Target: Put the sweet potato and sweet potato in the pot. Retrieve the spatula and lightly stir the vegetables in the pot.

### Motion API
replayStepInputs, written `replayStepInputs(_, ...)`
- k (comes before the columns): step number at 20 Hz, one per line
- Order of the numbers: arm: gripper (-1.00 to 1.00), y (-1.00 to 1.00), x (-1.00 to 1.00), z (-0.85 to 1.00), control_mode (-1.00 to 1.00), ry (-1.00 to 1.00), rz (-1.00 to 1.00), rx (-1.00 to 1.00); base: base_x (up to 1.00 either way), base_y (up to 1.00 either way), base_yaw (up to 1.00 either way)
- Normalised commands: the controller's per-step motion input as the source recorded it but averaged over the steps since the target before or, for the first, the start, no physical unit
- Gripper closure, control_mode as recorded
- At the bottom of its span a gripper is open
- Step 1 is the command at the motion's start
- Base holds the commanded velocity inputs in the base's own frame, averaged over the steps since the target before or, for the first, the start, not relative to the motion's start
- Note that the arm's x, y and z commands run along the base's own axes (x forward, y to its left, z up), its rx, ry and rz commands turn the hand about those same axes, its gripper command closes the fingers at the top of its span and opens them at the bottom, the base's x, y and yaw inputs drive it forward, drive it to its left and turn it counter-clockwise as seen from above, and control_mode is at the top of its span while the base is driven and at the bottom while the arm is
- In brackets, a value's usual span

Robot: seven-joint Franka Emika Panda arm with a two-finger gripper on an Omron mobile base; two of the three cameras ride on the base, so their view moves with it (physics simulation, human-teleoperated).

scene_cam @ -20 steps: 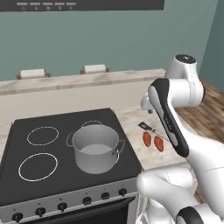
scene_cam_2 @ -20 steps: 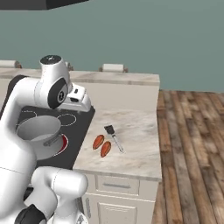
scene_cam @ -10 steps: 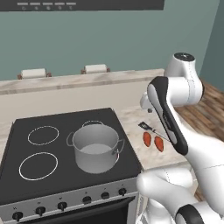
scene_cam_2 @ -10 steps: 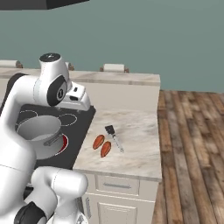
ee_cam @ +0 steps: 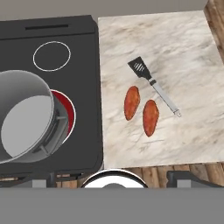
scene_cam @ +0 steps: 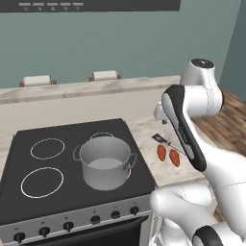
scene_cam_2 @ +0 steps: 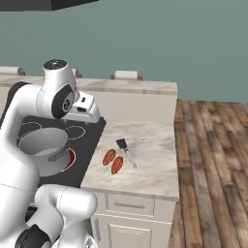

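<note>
The grey pot [ee_cam: 26, 120] stood empty on the front right burner of the black stove [ee_cam: 83, 52]. Just beside the stove on the marble worktop [ee_cam: 183, 52], the two sweet potatoes [ee_cam: 131, 102] [ee_cam: 150, 117] lay side by side, the spatula [ee_cam: 152, 84] near them. The tool hung open high above the worktop, holding nothing

The white arm is folded up high, elbow bent, wrist pointing down. Its end effector [scene_cam_2: 85, 107] hangs well up in the air, jaws spread wide, gripping nothing.
</note>
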Motion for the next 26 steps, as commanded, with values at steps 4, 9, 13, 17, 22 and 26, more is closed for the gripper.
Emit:
replayStepInputs(4,-1.00,-0.06,0.00,-0.09,-1.00,0.03,0.00,0.00,0.00,-0.01,0.00)
replayStepInputs(9,-1.00,-0.79,0.03,-0.43,-1.00,0.22,-0.01,0.05,0.00,0.00,0.00)
replayStepInputs(13,-1.00,-0.96,0.16,-0.25,-1.00,0.25,-0.01,0.09,0.00,0.00,0.00)
replayStepInputs(17,-1.00,-0.26,0.51,-0.07,-1.00,0.09,-0.04,0.00,0.00,0.00,0.00)
replayStepInputs(22,-1.00,0.01,0.60,-0.54,-1.00,0.08,-0.07,0.00,0.00,0.00,0.00)
replayStepInputs(26,-1.00,0.01,0.92,-1.00,-1.00,0.02,-0.03,0.00,0.00,0.00,0.00)
